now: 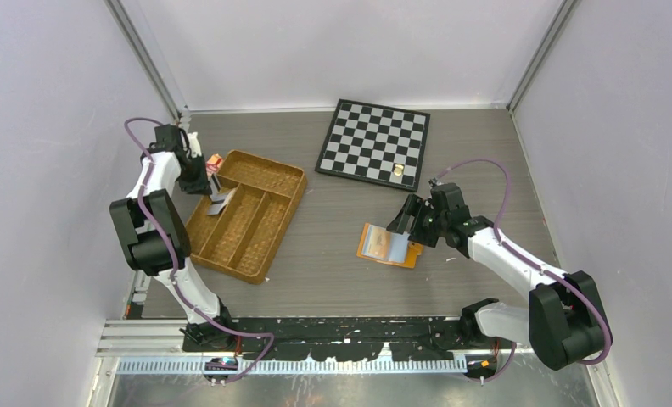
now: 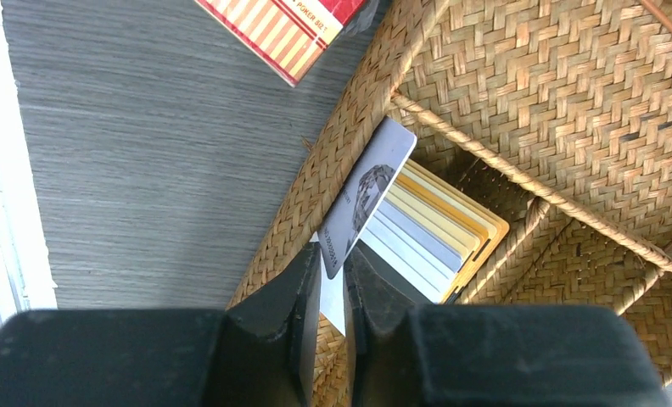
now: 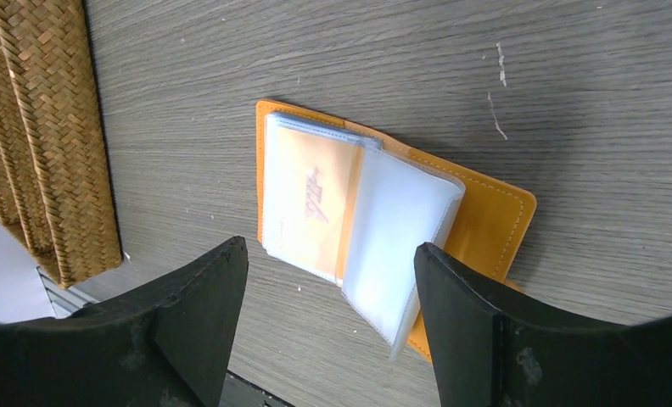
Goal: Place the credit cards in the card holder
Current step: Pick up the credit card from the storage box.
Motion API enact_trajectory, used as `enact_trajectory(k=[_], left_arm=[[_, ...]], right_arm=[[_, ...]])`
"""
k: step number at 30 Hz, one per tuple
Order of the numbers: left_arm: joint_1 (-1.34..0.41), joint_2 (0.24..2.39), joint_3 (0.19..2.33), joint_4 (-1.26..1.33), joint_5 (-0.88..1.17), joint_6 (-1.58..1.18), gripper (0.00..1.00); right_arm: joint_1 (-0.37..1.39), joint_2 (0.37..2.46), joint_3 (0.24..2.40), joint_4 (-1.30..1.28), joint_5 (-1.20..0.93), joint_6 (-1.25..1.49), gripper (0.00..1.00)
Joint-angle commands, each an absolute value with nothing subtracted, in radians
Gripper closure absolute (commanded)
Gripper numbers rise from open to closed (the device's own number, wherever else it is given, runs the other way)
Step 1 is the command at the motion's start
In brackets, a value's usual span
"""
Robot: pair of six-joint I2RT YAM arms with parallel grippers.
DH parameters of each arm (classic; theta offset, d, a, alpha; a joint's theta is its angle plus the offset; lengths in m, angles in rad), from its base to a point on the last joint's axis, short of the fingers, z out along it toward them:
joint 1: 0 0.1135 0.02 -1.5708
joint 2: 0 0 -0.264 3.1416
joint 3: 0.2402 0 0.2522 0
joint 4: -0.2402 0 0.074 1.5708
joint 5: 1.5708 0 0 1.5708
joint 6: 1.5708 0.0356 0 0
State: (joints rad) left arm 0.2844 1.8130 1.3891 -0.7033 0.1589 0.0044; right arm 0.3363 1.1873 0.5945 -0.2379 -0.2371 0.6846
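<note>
Left fingers [image 2: 305, 292] slightly open around silver-grey card [image 2: 362, 199] (grey picture printed); right fingers [image 3: 205, 297] wide apart over open orange holder [image 3: 485, 220].

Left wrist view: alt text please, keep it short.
The left gripper is slightly open around a silver-grey card, leaning tilted against the wall of a brown woven tray. Under it a stack of yellow and grey cards lies in a tray compartment. A red-and-tan striped packet sits on the grey table at the top edge.

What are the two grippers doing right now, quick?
Left gripper: slightly open around a grey credit card at the woven tray.
Right gripper: open, holding nothing, above the open card holder.
</note>
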Motion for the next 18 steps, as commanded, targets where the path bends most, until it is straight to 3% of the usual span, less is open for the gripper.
enact_trajectory(k=[1, 18], left_arm=[[0.292, 1.808, 1.42, -0.643, 0.187, 0.005, 0.81], [0.291, 1.798, 1.422, -0.592, 0.17, 0.03, 0.76]], right_arm=[[0.331, 1.194, 0.589, -0.19, -0.26, 0.694, 0.24], [0.331, 1.214, 0.577, -0.16, -0.302, 0.712, 0.24]])
